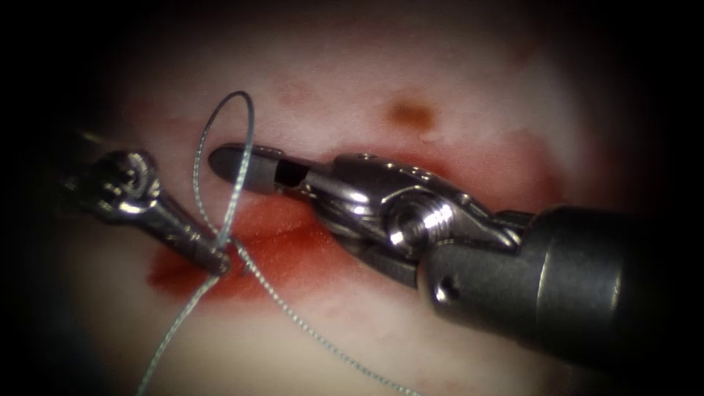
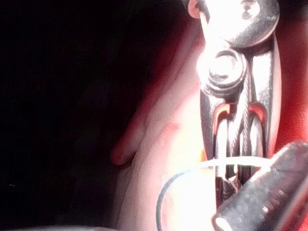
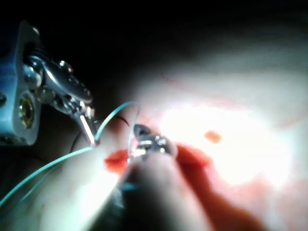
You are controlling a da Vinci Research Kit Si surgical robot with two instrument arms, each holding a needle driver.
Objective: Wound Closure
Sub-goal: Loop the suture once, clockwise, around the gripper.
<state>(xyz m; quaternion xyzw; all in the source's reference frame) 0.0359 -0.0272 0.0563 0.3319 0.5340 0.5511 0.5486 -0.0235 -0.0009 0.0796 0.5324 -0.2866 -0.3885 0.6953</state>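
My left tool [image 1: 220,260] comes in from the left and points down and right, its jaws shut on the thread [image 1: 233,198] at the left end of the cut [image 1: 293,246]. From that grip the thread rises in a loop [image 1: 235,95] that runs round the tip of my right tool [image 1: 238,165]. The right tool's jaws are shut, with nothing between them, and hover over the cut. Neither tool holds the needle. In the right wrist view the left tool [image 3: 90,132] grips the thread [image 3: 113,115] beside the right tool's tip [image 3: 142,132]. The thread [image 2: 231,162] crosses the left tool's jaws.
Two thread tails run off over the near tissue, one down and left [image 1: 158,352], one down and right [image 1: 330,348]. Red fluid [image 1: 176,277] pools at the cut's left end. A brown spot [image 1: 411,114] marks the far tissue. The right tool's thick shaft [image 1: 572,279] covers the right side.
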